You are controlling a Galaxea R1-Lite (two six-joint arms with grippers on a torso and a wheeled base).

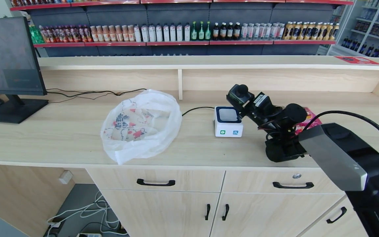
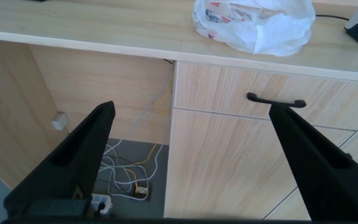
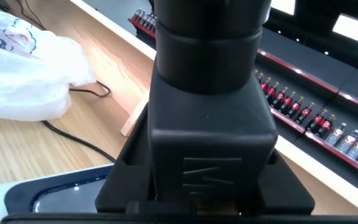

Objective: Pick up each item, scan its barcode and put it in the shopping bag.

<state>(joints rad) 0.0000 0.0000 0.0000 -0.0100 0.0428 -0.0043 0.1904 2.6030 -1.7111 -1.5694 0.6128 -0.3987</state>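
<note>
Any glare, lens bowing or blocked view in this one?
Head view: counter edges bow from the wide lens; the scanner window catches pale glare. Right wrist view: the black item in the right gripper blocks the centre. Left wrist view: shopping bag brightly lit, left gripper a dark silhouette.

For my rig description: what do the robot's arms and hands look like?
The right arm is black, with a silver-grey panel on one link, a black cable arching over it and a white label near the wrist. The left hand has two black, tapering fingers.
</note>
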